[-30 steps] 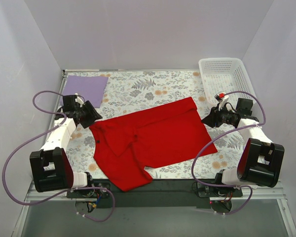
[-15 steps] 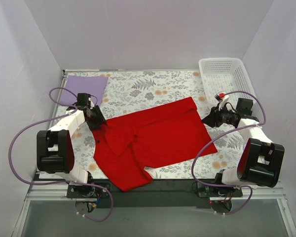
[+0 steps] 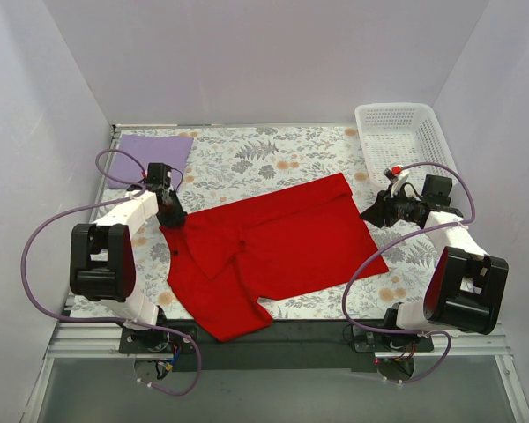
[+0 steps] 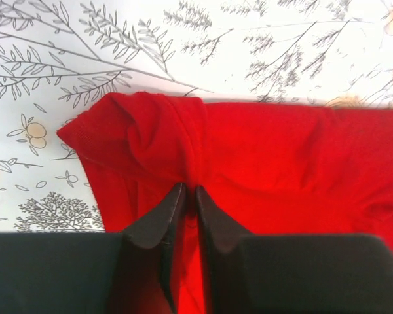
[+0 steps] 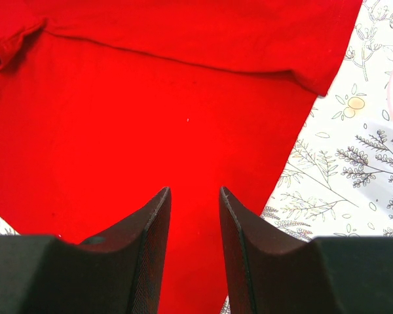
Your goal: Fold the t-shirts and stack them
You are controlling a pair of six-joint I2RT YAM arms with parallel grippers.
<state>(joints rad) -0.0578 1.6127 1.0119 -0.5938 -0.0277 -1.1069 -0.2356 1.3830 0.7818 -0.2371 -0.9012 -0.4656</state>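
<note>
Red t-shirt (image 3: 273, 251) lies spread across the middle of the floral worktop (image 3: 264, 159), its long edges running on a slant from 9 o'clock up toward 2. One lobe of cloth drops to 6 o'clock and reaches right to the worktop's near edge. Over at the shirt's 9 o'clock corner, the left gripper (image 3: 172, 218) is down on the cloth. In the wrist view its fingers (image 4: 158, 226) are drawn together with a raised ridge of red fabric clamped between the tips. The corner's edge curls just beyond, with bare worktop past it. At 3 o'clock the right gripper (image 3: 370, 214) sits over the shirt's right-hand edge, its fingers (image 5: 144, 229) apart with red showing in the gap. The tips don't touch the cloth. The lavender t-shirt (image 3: 152, 157) lies flat as a rectangle in the 10 o'clock far corner, well apart from the red one. The white mesh basket (image 3: 397, 107) fills the 1 o'clock corner near the right arm. Between those two, the 12 o'clock strip of worktop lies bare.
</note>
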